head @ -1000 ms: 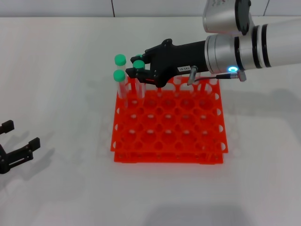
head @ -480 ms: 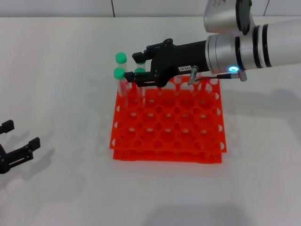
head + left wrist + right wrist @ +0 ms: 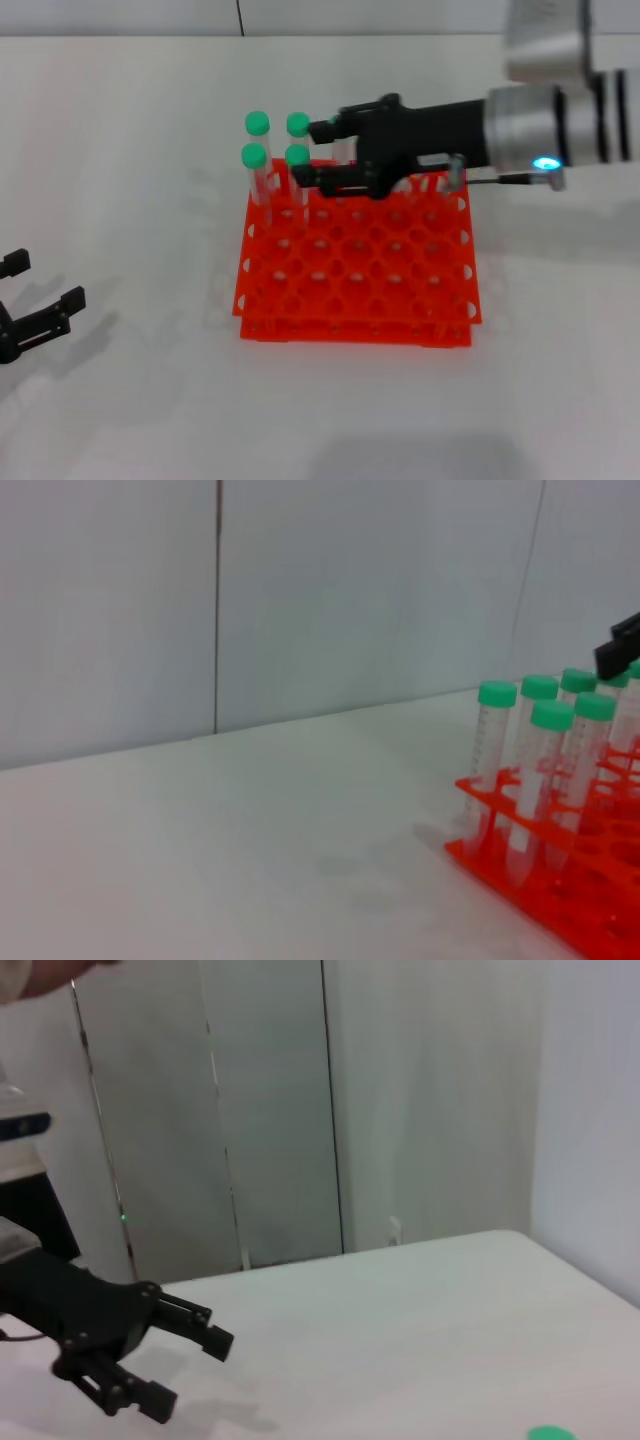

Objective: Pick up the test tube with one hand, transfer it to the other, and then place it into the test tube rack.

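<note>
At the far left, level with the middle of the rack, the left gripper (image 3: 40, 305) hovers above the table, well apart from everything else. Its two black fingers stand spread open and there is nothing between them. The right wrist view shows this same gripper (image 3: 190, 1365) from the other side, with the fingers apart and empty.

Going to the right, the test tube rack (image 3: 355, 290) stands on the table, bright orange, with a grid of round holes in two tiers. In its far left corner four green-capped tubes stand upright in a small square. The test tube (image 3: 297, 157) is the near right one of the four, sitting in its hole just beside the others. The left wrist view shows the rack (image 3: 560, 865) from the side, and more green caps appear behind these tubes there, but I cannot count them surely.

Further right, the right gripper (image 3: 312, 155) reaches in from the right, above the far row of the rack. Its fingers are partly open: one tip is next to the far right cap, the other just beside the test tube's cap. It holds nothing. A blue light shines on its silver wrist (image 3: 530, 140).
</note>
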Motion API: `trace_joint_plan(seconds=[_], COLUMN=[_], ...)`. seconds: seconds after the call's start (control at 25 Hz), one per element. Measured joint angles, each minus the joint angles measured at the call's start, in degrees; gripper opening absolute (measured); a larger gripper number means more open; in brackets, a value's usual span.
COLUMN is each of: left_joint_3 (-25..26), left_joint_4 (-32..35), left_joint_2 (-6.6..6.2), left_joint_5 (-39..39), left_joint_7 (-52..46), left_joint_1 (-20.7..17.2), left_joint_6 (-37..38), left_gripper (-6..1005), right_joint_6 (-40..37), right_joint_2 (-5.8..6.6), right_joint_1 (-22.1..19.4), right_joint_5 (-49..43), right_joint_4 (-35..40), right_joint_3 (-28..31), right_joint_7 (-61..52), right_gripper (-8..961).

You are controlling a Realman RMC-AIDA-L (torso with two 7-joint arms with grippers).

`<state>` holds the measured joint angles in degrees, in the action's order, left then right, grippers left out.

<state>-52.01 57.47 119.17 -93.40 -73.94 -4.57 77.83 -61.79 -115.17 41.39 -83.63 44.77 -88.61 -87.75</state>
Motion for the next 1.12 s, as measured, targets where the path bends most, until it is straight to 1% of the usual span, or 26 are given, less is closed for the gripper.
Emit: trace_joint_plan(seconds=[0.04, 0.12, 0.28, 0.4, 0.52, 0.64, 0.84, 0.96, 1.12], left_joint_3=[0.02, 0.17, 0.88, 1.85, 3.27, 4.88, 6.46, 6.57, 6.60], left_joint_4=[0.04, 0.32, 0.21, 0.13, -0.03, -0.51, -0.75, -0.75, -0.75], left_joint_2=[0.00, -0.03, -0.09, -0.23, -0.27, -0.27, -0.33, -0.39, -0.94], left_joint_5=[-0.01, -0.02, -0.05, -0.80, -2.55, -5.42, -9.98, -10.84, -11.25], left_joint_7=[0.00, -0.01, 0.00, -0.22, -0.69, -1.84, -3.56, -3.76, -4.09], left_joint_1=[0.04, 0.18, 1.24, 1.92, 3.01, 4.74, 7.52, 8.35, 9.17], left_joint_6=[0.25, 0.90, 2.70, 4.24, 5.73, 7.56, 9.61, 10.57, 11.71], left_gripper=[893, 893, 893, 893, 893, 893, 893, 893, 893], right_joint_6=[-2.03, -5.45, -10.46, -12.16, -13.08, -13.99, -14.50, -14.52, -14.59], right_joint_2=[0.08, 0.25, 0.58, 0.65, 1.04, 1.60, 2.00, 2.22, 2.44], right_joint_1=[-1.66, -3.72, -7.51, -9.49, -11.30, -12.38, -13.67, -14.28, -15.06], right_joint_5=[-0.07, -0.15, -1.11, -3.07, -3.90, -4.57, -5.98, -6.41, -7.21], right_joint_4=[0.75, 1.18, 1.23, 1.23, 1.05, 0.55, 0.08, -0.51, -1.03], right_joint_3=[1.60, 4.18, 9.54, 12.38, 13.43, 13.46, 13.49, 13.66, 14.13], right_joint_7=[1.33, 3.40, 6.30, 7.56, 8.57, 9.57, 10.15, 10.15, 10.29], right_gripper=[549, 550, 607, 649, 692, 847, 842, 841, 840])
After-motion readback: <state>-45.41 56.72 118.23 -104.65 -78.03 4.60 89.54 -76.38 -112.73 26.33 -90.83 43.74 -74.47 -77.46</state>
